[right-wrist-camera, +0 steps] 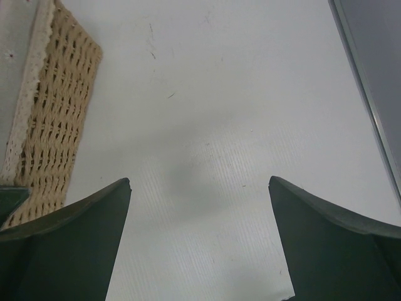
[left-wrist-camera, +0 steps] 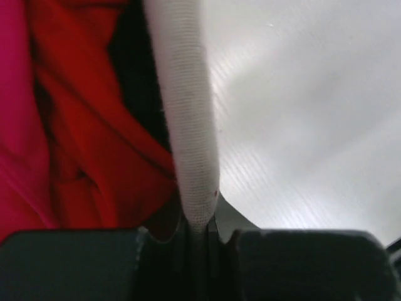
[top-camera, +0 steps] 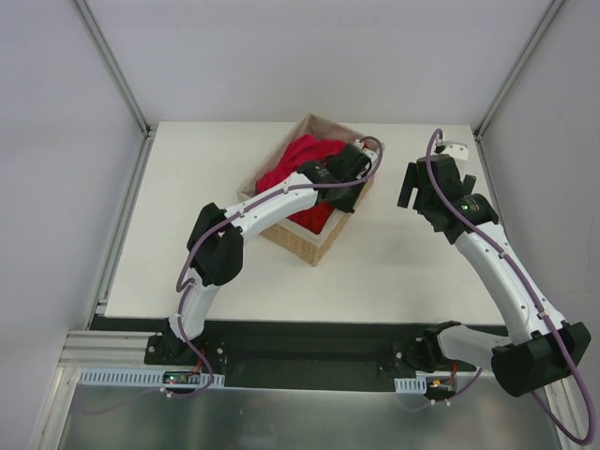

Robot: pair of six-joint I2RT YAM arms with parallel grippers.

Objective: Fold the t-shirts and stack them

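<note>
Clenched, my left claw (left-wrist-camera: 199, 241) pinches the white-lined rim of the one wicker basket (top-camera: 317, 246), where the t-shirts (top-camera: 302, 161) lie heaped, one magenta and at least one red, while my right claw (right-wrist-camera: 199, 188) gapes released over the tabletop (top-camera: 403, 267) at that basket's 3 o'clock.

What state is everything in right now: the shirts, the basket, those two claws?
t-shirts: unfolded, heaped in the basket.
basket: upright on the table, rim pinched by the left gripper.
left gripper: shut on the basket's cloth-lined rim.
right gripper: open, empty, over bare table beside the basket.
</note>
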